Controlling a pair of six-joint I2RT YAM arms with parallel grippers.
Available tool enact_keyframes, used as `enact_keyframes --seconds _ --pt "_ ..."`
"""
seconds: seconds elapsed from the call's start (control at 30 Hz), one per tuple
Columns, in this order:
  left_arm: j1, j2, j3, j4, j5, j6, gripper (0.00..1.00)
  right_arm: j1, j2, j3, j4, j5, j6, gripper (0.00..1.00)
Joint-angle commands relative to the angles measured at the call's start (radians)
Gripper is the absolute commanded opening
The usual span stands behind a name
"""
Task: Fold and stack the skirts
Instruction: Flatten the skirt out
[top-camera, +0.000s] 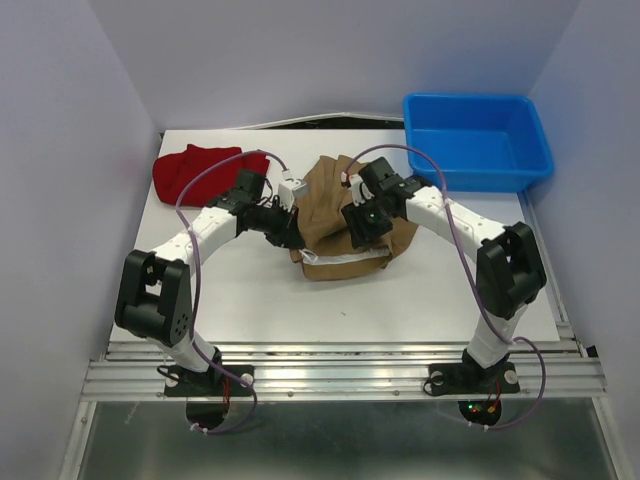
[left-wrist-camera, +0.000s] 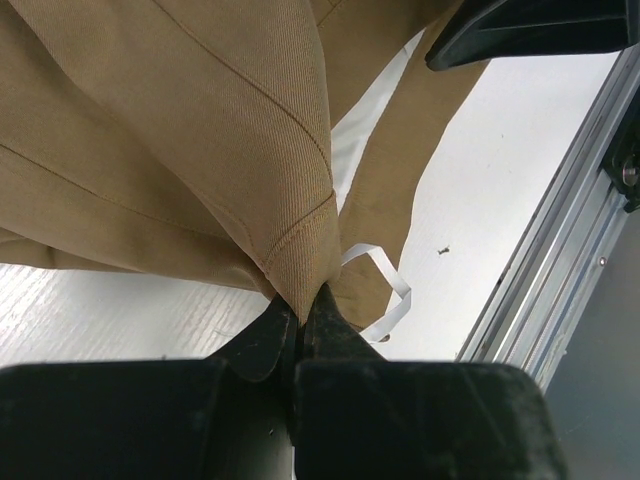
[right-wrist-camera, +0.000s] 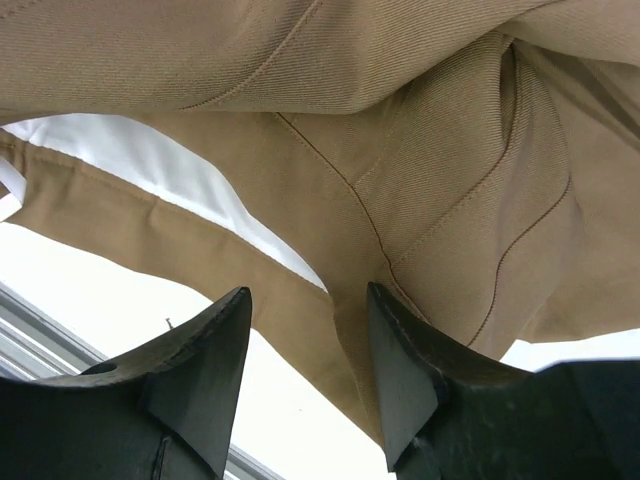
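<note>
Tan twill skirt (top-camera: 325, 200), creased and bunched: left claw (left-wrist-camera: 300, 300) clamped on it, right claw (right-wrist-camera: 308, 295) apart.

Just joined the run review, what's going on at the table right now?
The robot is working the tan skirt in the middle. The left gripper is shut on a pinch of its fabric; the right gripper is at the cloth, jaws apart, not gripping. The red skirt lies bunched at the far left, the blue bin far right. Nothing is stacked yet.

Bright, even light; table (right-wrist-camera: 290, 410) blown out white, soft shadows.
</note>
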Motion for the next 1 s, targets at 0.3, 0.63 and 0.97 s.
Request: enact_keyframes --seconds 0.3,0.63,0.97 --pt "-0.010 -0.056 -0.003 0.019 0.027 -0.002 0.00 0.004 -0.079 0.078 -0.006 0.140 0.014 0.60" --pt "-0.012 -0.051 0.005 0.016 0.024 0.001 0.00 0.004 0.021 0.079 -0.031 0.064 0.020 0.57" --pt "-0.012 -0.057 -0.001 0.015 0.020 0.003 0.00 0.004 0.099 0.107 -0.053 -0.048 0.063 0.51"
